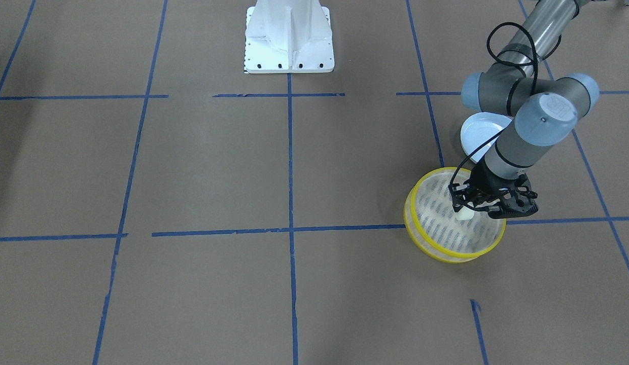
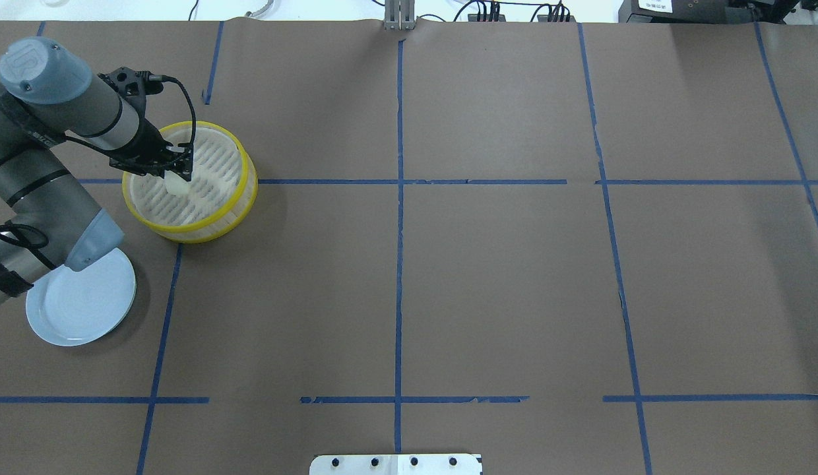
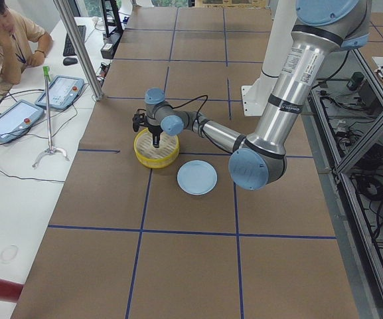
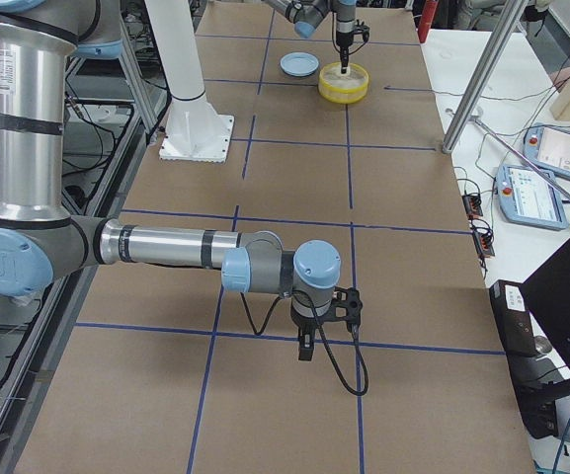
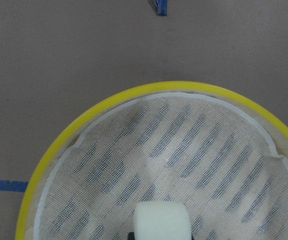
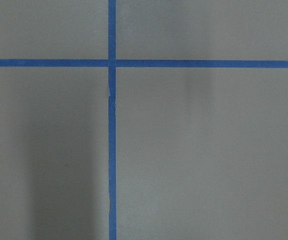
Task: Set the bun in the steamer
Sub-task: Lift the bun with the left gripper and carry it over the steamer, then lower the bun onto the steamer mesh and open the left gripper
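**Bun held inside steamer at tabletop's far left end**

At the near, right end of the brown-paper tabletop [image 2: 501,284], the right gripper [image 4: 306,348] points down well above the blue tape lines [image 6: 112,150]. Only one side view shows it, so it cannot be told whether it is open or closed. Farther along, on the robot's side, stands the white pedestal [image 1: 289,35].

At the far, left end, the left gripper [image 2: 178,177] reaches straight down into the steamer [image 2: 185,232]. It is closed on the bun [image 5: 161,220], whose cream-white lump shows just beneath it. The bun is inside the yellow rim, over the slotted floor with its pale mesh liner, a little left of the basket's centre. Whether the bun rests on that floor cannot be told. The steamer stands upright on the paper, straddling one of the tape lines.

Just past the steamer, toward the robot, a light blue plate [image 2: 79,310] lies flat. It is near the basket but apart from it. In the overhead view the left arm's elbow covers part of the plate's edge.
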Available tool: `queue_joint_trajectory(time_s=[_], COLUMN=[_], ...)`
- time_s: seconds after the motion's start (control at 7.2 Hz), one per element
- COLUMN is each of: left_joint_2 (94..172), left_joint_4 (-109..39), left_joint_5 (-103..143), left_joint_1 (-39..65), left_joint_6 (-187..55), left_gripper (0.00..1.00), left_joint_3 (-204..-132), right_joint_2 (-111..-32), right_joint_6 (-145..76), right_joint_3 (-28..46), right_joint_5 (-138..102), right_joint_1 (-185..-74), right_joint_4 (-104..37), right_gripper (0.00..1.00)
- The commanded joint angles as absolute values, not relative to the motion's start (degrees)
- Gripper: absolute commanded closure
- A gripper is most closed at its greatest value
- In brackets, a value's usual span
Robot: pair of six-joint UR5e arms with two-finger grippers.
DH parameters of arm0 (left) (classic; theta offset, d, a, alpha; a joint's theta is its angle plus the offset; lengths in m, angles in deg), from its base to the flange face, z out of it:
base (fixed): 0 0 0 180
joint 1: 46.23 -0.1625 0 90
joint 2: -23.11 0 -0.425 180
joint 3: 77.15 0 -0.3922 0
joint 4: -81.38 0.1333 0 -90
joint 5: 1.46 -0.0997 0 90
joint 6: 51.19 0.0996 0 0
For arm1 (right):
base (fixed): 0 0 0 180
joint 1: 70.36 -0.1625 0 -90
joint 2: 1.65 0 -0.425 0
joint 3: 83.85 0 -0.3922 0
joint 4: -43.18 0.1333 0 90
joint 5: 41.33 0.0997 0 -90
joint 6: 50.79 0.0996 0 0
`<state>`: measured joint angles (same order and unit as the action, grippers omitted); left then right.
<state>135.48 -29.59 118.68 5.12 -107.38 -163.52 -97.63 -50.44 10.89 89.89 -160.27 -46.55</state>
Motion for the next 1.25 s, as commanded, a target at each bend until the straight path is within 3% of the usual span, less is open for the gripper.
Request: queue_joint_trajectory(time_s=[0.0,0.28,0.42,0.83,1.11], left_joint_2=[135.52,135.96,135.96,135.96,135.53], left_joint_4=[-30.59,-30.59,-30.59,-30.59,-29.98], left_joint_5=[118.51,118.51,118.51,118.42,118.42], left_joint_1=[4.14,4.14,4.14,4.14,6.49], left_joint_6=[-107.88,-107.97,-107.8,-107.44,-106.92], left_gripper=[0.62,0.55,0.35,0.03,0.01], left_joint_3=[-162.84,-163.1,-163.19,-163.37,-167.12], right_joint_2=[-97.63,-97.63,-97.63,-97.63,-97.63], right_joint_6=[-50.44,-50.44,-50.44,-50.44,-50.44], right_joint_3=[10.89,10.89,10.89,10.89,10.89], right_joint_5=[89.89,89.89,89.89,89.89,89.89], right_joint_1=[-160.27,-160.27,-160.27,-160.27,-160.27], right_joint_4=[-46.55,-46.55,-46.55,-46.55,-46.55], right_gripper=[0.0,0.0,0.0,0.0,0.0])
